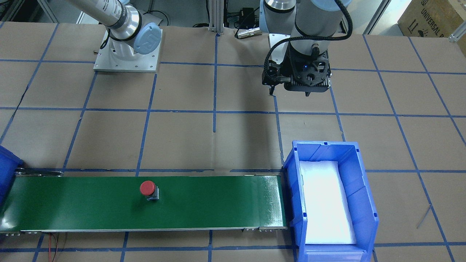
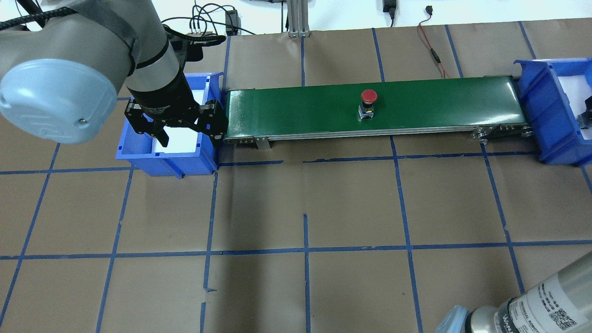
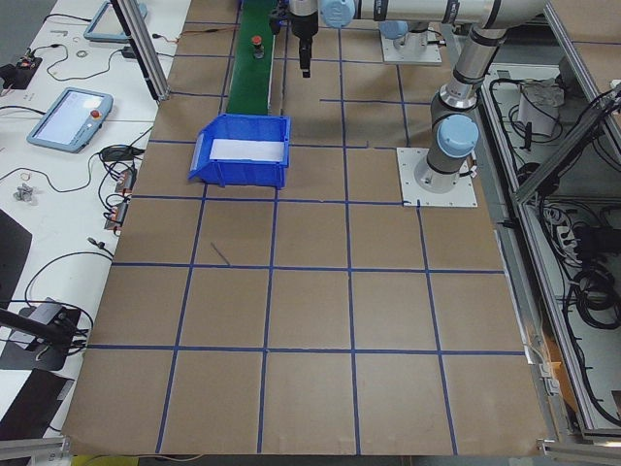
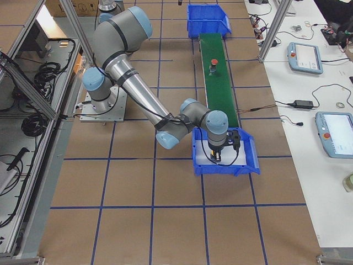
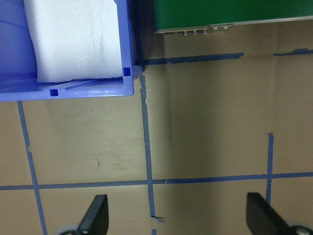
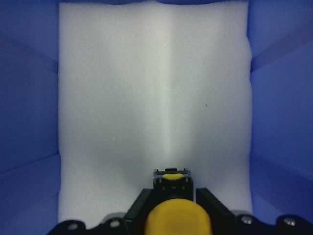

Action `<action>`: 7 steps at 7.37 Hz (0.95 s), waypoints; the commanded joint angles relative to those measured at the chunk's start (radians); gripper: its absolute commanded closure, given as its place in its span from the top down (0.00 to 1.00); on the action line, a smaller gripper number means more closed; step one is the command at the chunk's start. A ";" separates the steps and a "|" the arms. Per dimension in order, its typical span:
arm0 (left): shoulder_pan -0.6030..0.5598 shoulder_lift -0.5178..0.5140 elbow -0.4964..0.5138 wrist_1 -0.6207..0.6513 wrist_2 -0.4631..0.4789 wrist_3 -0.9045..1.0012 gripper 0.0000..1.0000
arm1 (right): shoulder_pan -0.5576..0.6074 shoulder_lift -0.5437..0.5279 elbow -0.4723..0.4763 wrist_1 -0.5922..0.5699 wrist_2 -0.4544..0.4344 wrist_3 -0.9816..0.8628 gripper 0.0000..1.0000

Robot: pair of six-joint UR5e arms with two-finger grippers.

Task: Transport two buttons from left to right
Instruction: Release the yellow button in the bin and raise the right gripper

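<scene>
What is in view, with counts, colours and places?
red round push button: one, red, mid belt.
yellow round push button: one, yellow, held over right bin's foam.
green conveyor belt: one, green, between the bins.
left blue plastic bin: one, blue, foam inside, belt's left end.
right blue plastic bin: one, blue, foam inside, other end.
brown paper table: one, blue tape grid.
left end effector: one, black, open, above bare table.
right end effector: one, black, gripping the yellow button.
</scene>
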 commanded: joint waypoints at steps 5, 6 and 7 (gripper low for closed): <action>0.000 0.000 0.001 0.000 -0.001 -0.002 1.00 | 0.003 -0.122 0.006 0.045 -0.038 -0.004 0.99; 0.000 0.000 0.001 0.000 -0.006 -0.002 1.00 | 0.011 -0.202 0.006 0.121 -0.056 -0.002 1.00; 0.000 0.002 0.001 0.000 -0.004 -0.002 1.00 | 0.012 -0.271 0.012 0.225 -0.081 -0.002 1.00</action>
